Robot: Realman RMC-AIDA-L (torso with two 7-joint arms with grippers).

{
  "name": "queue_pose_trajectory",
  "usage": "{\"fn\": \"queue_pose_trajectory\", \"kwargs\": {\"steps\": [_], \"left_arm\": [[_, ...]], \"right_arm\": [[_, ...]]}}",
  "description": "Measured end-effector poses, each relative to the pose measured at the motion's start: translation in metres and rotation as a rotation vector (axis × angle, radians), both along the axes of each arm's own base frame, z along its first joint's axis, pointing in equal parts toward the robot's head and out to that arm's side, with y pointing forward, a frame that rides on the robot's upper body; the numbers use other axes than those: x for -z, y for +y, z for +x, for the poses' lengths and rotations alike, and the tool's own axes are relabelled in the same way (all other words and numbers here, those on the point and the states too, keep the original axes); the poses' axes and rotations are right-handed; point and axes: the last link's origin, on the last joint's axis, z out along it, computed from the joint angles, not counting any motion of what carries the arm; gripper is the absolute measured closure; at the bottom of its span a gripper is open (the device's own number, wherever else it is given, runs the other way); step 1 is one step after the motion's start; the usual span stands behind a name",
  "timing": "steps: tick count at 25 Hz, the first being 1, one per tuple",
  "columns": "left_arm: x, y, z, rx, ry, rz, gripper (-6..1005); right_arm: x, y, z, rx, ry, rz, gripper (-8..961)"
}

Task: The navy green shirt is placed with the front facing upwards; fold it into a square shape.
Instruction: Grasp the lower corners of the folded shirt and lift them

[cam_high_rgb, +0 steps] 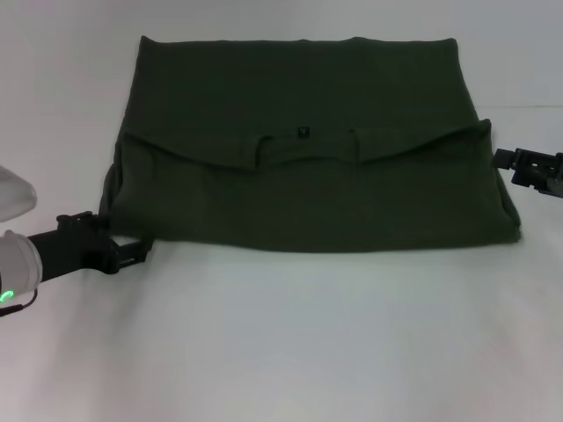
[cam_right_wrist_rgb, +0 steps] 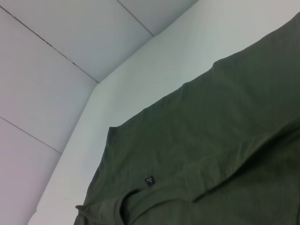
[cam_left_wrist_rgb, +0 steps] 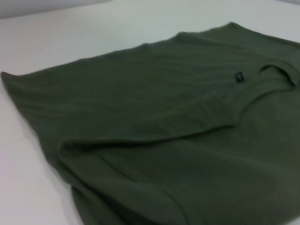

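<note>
The navy green shirt [cam_high_rgb: 308, 189] lies flat on the white table [cam_high_rgb: 290, 343], doubled over into a wide rectangle. A folded edge with the collar and a small black neck label [cam_high_rgb: 302, 133] runs across its middle. No lettering shows. My left gripper [cam_high_rgb: 139, 251] sits low at the shirt's near left corner, right at the cloth's edge. My right gripper [cam_high_rgb: 503, 161] hovers just off the shirt's right edge, level with the fold. The left wrist view shows the shirt [cam_left_wrist_rgb: 164, 140] and label [cam_left_wrist_rgb: 239, 76] up close. The right wrist view shows the shirt [cam_right_wrist_rgb: 211, 140] and its label [cam_right_wrist_rgb: 150, 181].
Bare white tabletop stretches in front of the shirt and to both sides. The right wrist view shows the table's far edge [cam_right_wrist_rgb: 101, 86] and a panelled grey wall [cam_right_wrist_rgb: 56, 51] beyond it.
</note>
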Motion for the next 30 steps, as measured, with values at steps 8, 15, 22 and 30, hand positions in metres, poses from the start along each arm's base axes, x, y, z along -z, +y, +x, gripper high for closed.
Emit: {"fn": "queue_pose_trajectory", "kwargs": {"steps": [8, 15, 22, 30], "left_arm": [[0.001, 0.0, 0.002, 0.004, -0.003, -0.01, 272], [-0.004, 0.0, 0.001, 0.007, 0.006, 0.004, 272], [-0.007, 0.002, 0.0, -0.004, 0.006, 0.013, 536], [-0.006, 0.004, 0.003, 0.005, 0.01, 0.009, 787]], "right_arm": [[-0.001, -0.002, 0.003, 0.01, 0.0, 0.004, 272], [-0.001, -0.004, 0.005, 0.015, 0.001, 0.004, 286], [-0.002, -0.007, 0.009, 0.022, 0.003, 0.009, 301], [-0.003, -0.011, 0.012, 0.026, -0.002, 0.004, 317]]}}
